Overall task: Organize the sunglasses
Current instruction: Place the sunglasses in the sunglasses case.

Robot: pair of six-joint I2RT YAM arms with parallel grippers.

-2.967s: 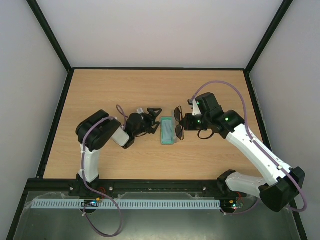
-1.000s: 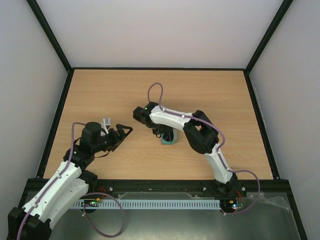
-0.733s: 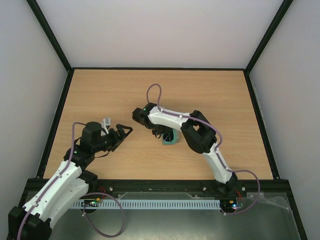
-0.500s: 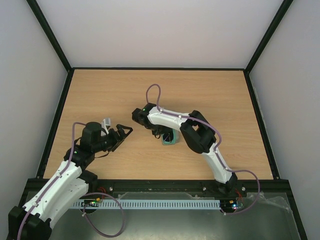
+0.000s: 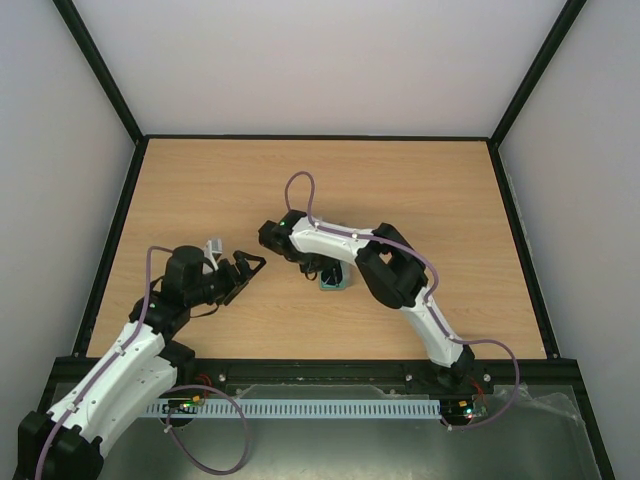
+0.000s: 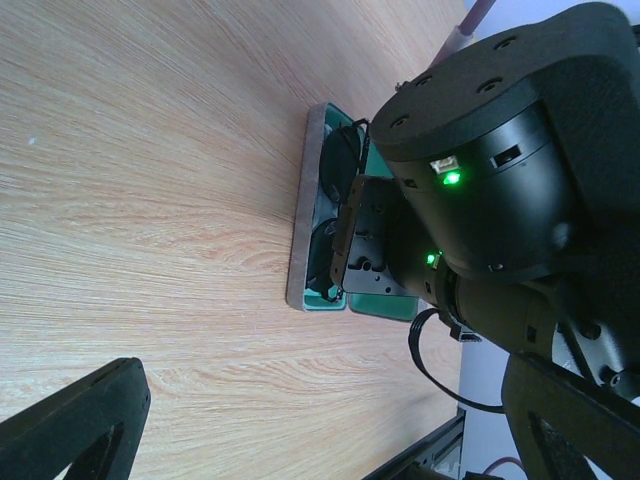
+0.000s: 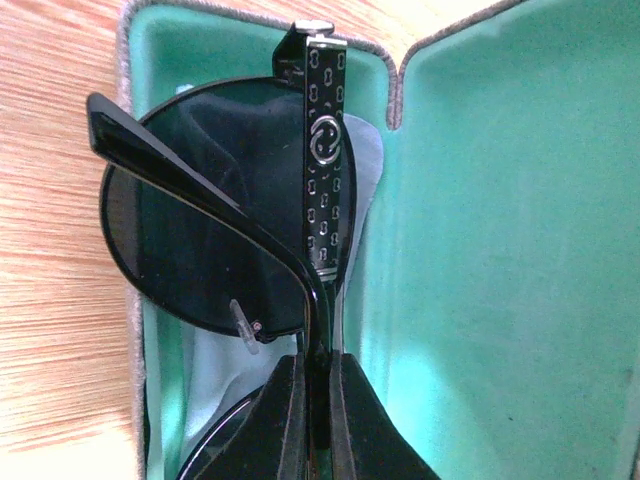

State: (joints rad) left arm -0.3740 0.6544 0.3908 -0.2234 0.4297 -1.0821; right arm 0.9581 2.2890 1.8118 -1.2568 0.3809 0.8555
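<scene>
The sunglasses [image 7: 200,230] lie folded in the left half of the open grey case [image 7: 128,300], whose teal-green lid [image 7: 500,250] lies open beside them. A light blue cloth [image 7: 215,370] lies under the lenses. My right gripper [image 7: 318,400] is shut on the thin black frame between the lenses. In the top view the right gripper [image 5: 325,268] hides the sunglasses over the case [image 5: 334,284]. The left wrist view shows the case [image 6: 305,200] and a dark lens [image 6: 338,170]. My left gripper [image 5: 248,266] is open and empty, left of the case.
The case sits mid-table on the wooden top [image 5: 430,190], which has black rails around it. The right arm reaches leftward across the middle, its purple cable [image 5: 296,185] looping above the wrist. The left arm lies at the near left.
Three seconds ago the right gripper held the sunglasses beside the case, with the left gripper at the case. Now the sunglasses are in the case, the left gripper is drawn back, and the right wrist has edged left.
</scene>
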